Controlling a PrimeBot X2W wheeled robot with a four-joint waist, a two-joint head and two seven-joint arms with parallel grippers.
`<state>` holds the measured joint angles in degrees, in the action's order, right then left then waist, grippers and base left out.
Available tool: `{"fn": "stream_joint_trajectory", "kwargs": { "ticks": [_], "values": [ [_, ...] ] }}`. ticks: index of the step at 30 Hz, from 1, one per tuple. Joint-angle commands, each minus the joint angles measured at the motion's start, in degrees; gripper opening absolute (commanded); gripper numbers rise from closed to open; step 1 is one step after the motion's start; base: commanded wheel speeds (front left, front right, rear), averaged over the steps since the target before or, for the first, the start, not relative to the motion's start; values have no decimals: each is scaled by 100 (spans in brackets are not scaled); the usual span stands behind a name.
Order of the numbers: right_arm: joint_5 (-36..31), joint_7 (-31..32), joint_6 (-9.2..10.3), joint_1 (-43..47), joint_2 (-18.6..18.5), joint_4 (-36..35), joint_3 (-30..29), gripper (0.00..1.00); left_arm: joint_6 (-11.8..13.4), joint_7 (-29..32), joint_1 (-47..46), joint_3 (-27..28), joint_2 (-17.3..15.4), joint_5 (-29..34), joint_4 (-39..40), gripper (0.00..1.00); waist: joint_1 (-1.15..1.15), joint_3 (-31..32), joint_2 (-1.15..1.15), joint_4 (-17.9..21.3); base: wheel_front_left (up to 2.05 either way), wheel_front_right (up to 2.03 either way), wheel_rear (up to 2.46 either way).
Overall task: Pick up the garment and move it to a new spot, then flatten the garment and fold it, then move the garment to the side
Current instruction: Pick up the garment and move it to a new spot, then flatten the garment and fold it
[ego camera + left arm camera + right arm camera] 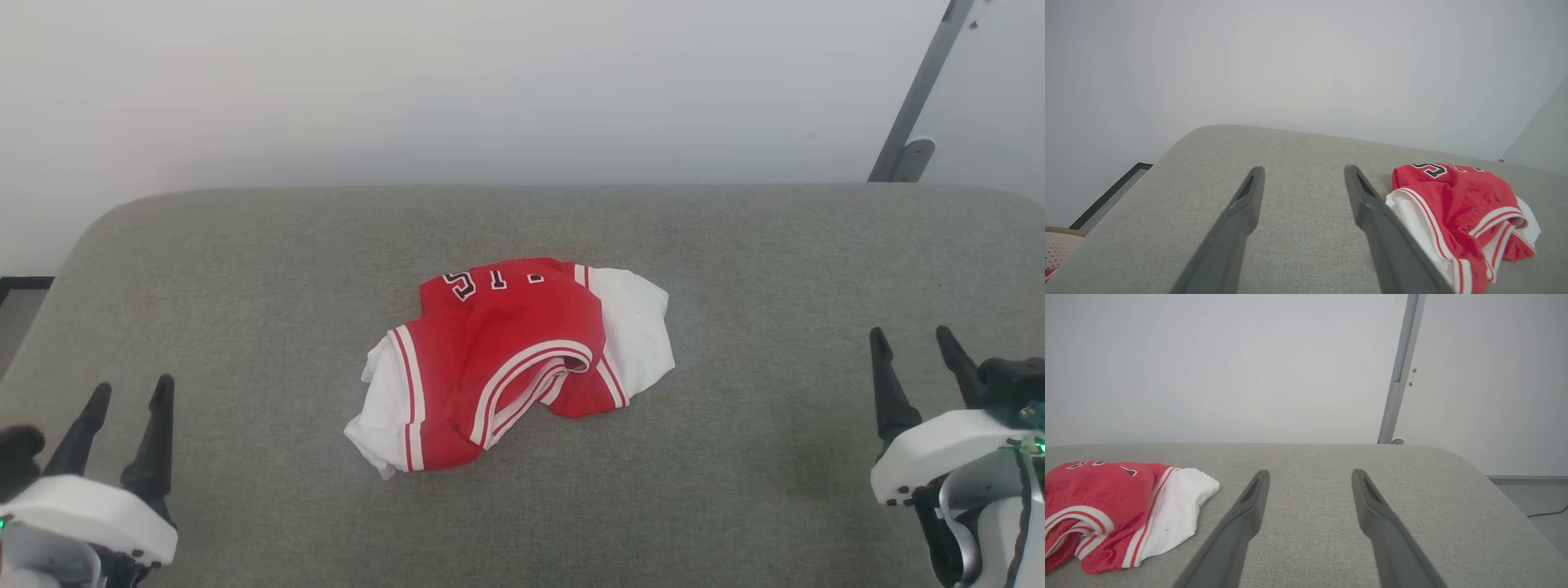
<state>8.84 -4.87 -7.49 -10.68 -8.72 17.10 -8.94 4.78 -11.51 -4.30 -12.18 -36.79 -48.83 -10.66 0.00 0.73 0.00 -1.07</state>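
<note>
Garment: the red jersey [506,359] lies crumpled in a heap near the middle of the grey padded worktop [245,286], with white panels sticking out at its near-left and far-right ends.
Lettering: white-outlined black characters [469,282] show along its far edge, partly folded under.
Striped loop: a white-and-red trimmed opening [535,367] faces me. I cannot tell whether it is the neck or an armhole, as the cloth is too bunched.
Left gripper: my left gripper [134,384] hovers at the near-left corner of the worktop, its 2 fingers spread apart and holding nothing, well apart from the garment.
Right gripper: my right gripper [910,332] sits at the right side, fingers likewise parted and empty, also well clear of the cloth.
Step in hand: the pick-up, not yet begun.
How to do it well: I judge it best to bring both grippers in from the 2 white ends, pinch an edge at each and not the thick middle, then lift evenly so the heap opens as it rises.
Care: keep the fingertips shallow so that they catch the jersey and not the worktop's fabric cover.
</note>
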Motion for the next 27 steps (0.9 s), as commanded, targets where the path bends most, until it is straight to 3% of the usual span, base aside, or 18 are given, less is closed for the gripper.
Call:
{"fn": "stream_joint_trajectory", "kwargs": {
  "ticks": [1, 19, 27],
  "values": [
    [33, -22, 0, 70, 27, -11, 1, 100, 0, -81, 134, 74, 58, -50, 33, 100, 0, 6, 0, -19, 0, 0, 0],
    [66, 187, 0, 52, 1, -164, 135, 100, -48, -183, 271, 147, 157, -111, 109, 100, 0, -40, 0, -349, 0, 0, 0],
    [129, 541, 0, -461, -137, -13, 566, 100, -119, -207, 18, 18, 322, -89, 89, 100, 0, -302, 0, -785, 0, 0, 0]
  ]
}}
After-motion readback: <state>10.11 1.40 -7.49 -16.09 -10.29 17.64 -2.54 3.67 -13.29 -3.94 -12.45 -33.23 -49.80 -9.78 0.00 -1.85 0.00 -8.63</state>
